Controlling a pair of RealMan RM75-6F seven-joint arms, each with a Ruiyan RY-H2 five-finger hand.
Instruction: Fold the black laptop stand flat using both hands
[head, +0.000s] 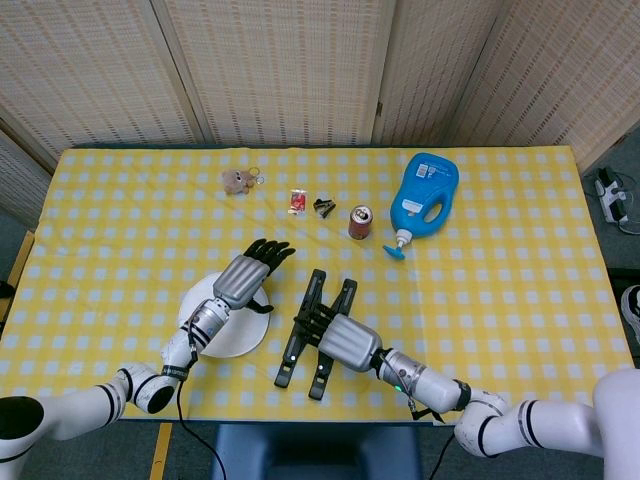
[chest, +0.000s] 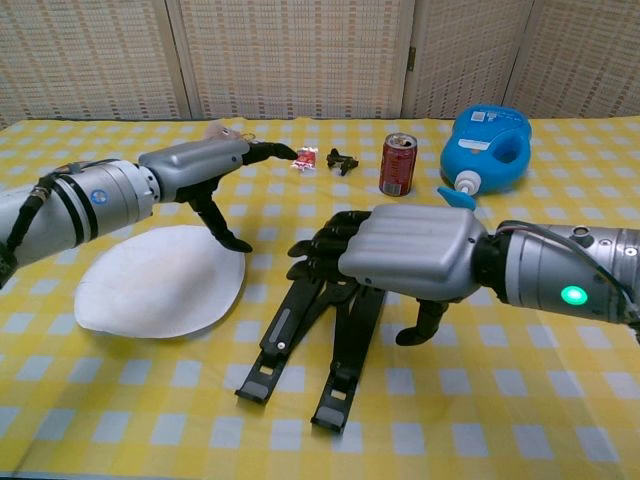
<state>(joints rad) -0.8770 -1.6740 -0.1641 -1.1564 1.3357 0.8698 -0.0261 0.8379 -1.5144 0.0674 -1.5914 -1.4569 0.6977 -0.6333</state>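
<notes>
The black laptop stand (head: 289, 358) (chest: 283, 332) lies on the yellow checked cloth near the front edge, its two bars close together and almost parallel. My right hand (head: 341, 341) (chest: 405, 254) is palm-down over its far end. The bent fingers (chest: 322, 250) rest on top of the bars and hide their upper ends, while the thumb hangs free on the right, off the stand. My left hand (head: 245, 275) (chest: 195, 162) hovers apart from the stand, above the white plate, with its fingers stretched out and nothing in it.
A white plate (head: 240, 337) (chest: 150, 292) lies left of the stand. Along the far side stand a red can (head: 360, 221) (chest: 398, 163), a blue jug (head: 424, 195) (chest: 487, 145), a black clip (head: 324, 207), a red packet (head: 297, 201) and a small plush (head: 236, 180).
</notes>
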